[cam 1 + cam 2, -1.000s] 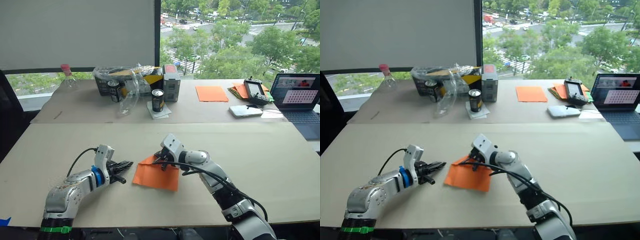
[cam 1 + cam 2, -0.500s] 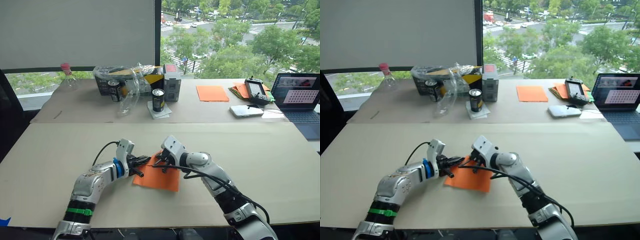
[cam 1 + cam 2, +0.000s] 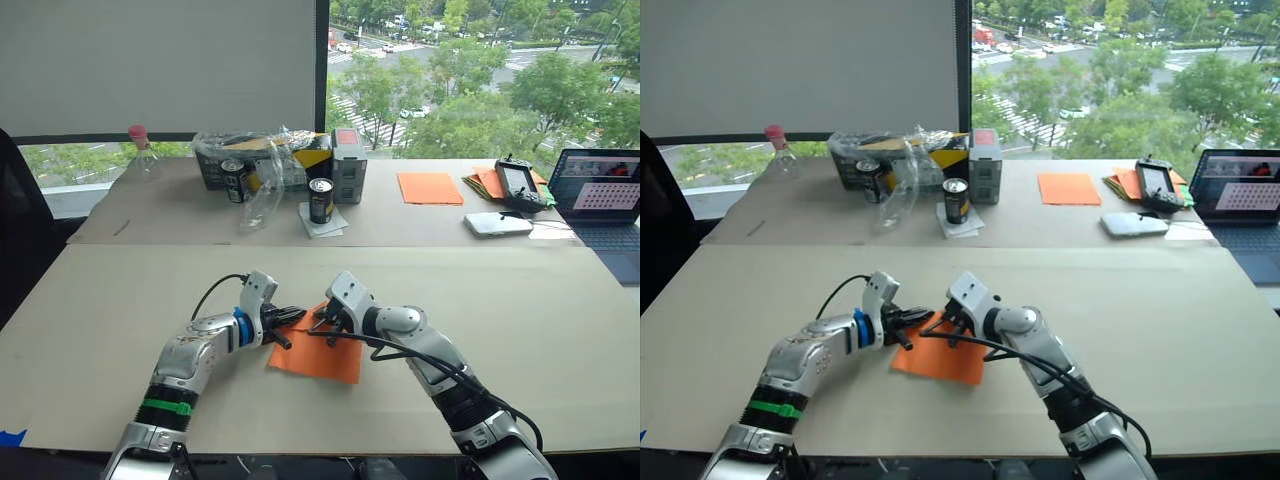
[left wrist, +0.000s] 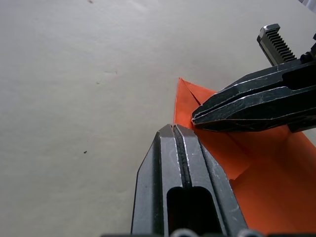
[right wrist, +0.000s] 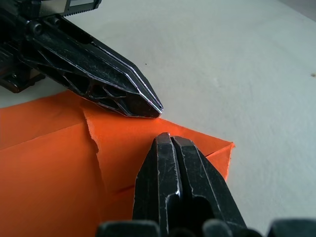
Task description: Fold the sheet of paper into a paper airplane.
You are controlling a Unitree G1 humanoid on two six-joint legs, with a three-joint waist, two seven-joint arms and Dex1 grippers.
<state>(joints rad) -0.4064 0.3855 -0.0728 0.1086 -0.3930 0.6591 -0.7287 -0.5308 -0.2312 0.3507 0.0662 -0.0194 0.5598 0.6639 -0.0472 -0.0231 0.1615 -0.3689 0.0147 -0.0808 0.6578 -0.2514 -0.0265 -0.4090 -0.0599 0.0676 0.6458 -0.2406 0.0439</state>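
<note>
Left tool (image 4: 178,129): fingers pressed together, gripping nothing, tip resting on the far-left edge of the sheet of paper (image 3: 318,352).
Right tool (image 5: 170,140): fingers likewise closed with nothing between them, tip down on a folded corner, just beside the left tool's tip.
Sheet of paper: flat on the tabletop (image 3: 520,300) between the two arms, near the front edge; two corner flaps are folded over, with a crease line visible.
Progress: early, by my judgement; both corner folds are in, making a point at the far end.
Left to do: centre fold, wings.
</note>
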